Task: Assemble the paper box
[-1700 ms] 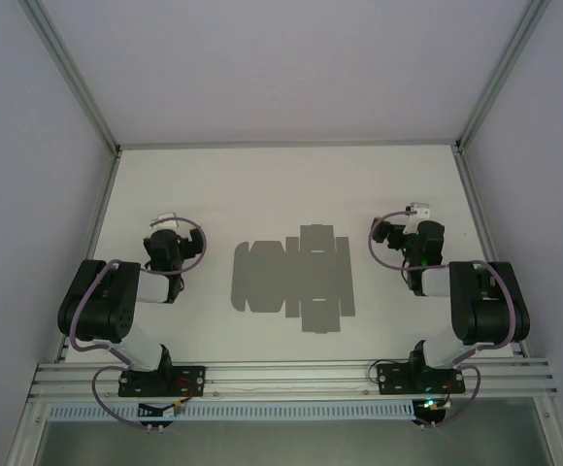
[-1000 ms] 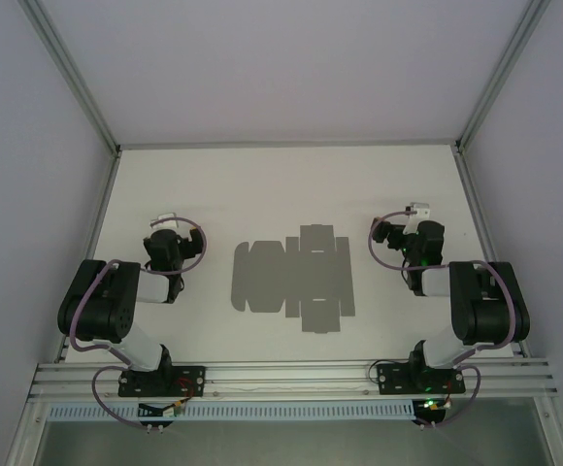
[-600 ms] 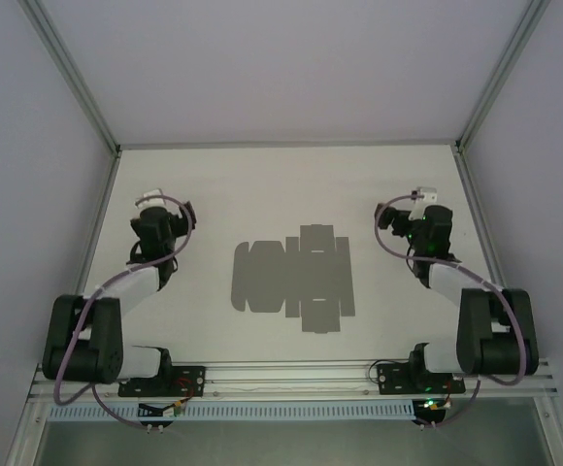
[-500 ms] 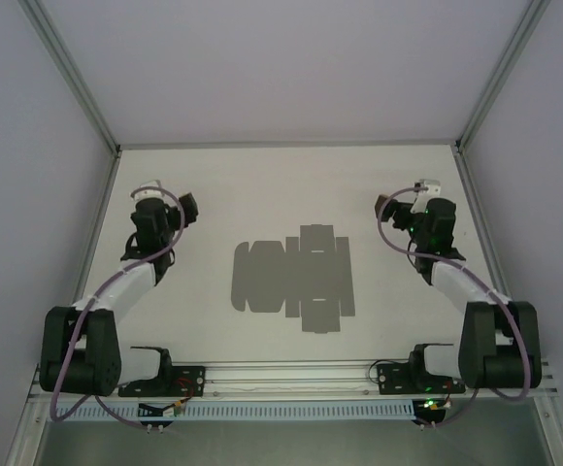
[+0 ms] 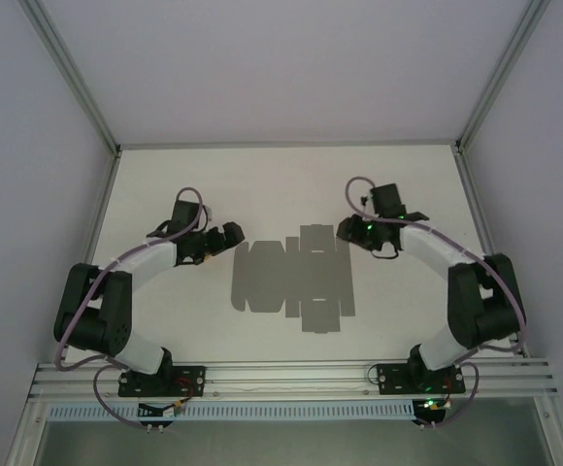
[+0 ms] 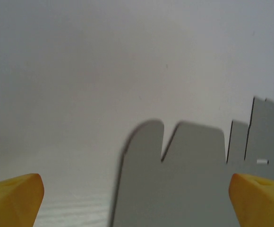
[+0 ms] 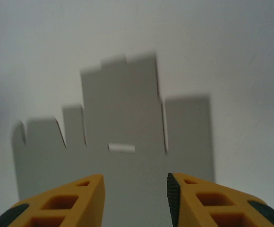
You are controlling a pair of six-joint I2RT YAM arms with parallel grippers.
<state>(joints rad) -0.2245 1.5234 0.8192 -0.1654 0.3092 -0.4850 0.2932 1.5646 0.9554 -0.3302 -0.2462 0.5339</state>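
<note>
While the flat grey die-cut cardboard sheet, your paper box, lies unfolded in the middle of the white table, you have both arms bent in toward it. Your left gripper hangs just off the sheet's far left corner. Its yellow fingers are spread wide, one at each lower corner of the wrist view, with the sheet's rounded flaps showing between them. Your right gripper sits at the sheet's far right corner. There the fingers stand fairly close with a clear gap, pinching nothing, and the slotted panel lies flat beneath. Whether those tips touch the card, I cannot tell.
</note>
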